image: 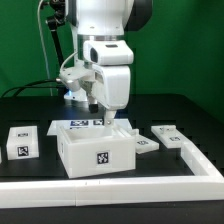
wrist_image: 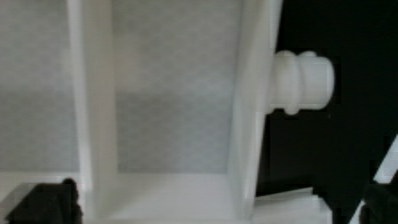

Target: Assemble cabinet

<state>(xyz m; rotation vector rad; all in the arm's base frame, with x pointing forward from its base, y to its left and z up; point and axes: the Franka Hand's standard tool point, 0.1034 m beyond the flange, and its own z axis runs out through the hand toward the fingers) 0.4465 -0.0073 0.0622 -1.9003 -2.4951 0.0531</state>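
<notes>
The cabinet body (image: pixel 96 152) is a white open box with a square tag on its front, standing at the middle of the black table. My gripper (image: pixel 97 116) hangs straight over its rear top edge. In the wrist view the cabinet body (wrist_image: pixel 169 110) fills the picture, with two upright white walls and a ribbed white peg (wrist_image: pixel 302 80) sticking out of one side. My gripper (wrist_image: pixel 214 205) is open. One dark fingertip (wrist_image: pixel 47 200) is close beside one wall and the other fingertip (wrist_image: pixel 381 190) stands well clear of the opposite wall. Nothing is held.
A tagged white panel (image: pixel 22 143) lies to the exterior view's left of the box. A small piece (image: pixel 143 144) and a flat panel (image: pixel 166 133) lie to its right. A white raised border (image: pixel 190 160) runs along the front and right. Tags (image: pixel 84 123) show just behind the box.
</notes>
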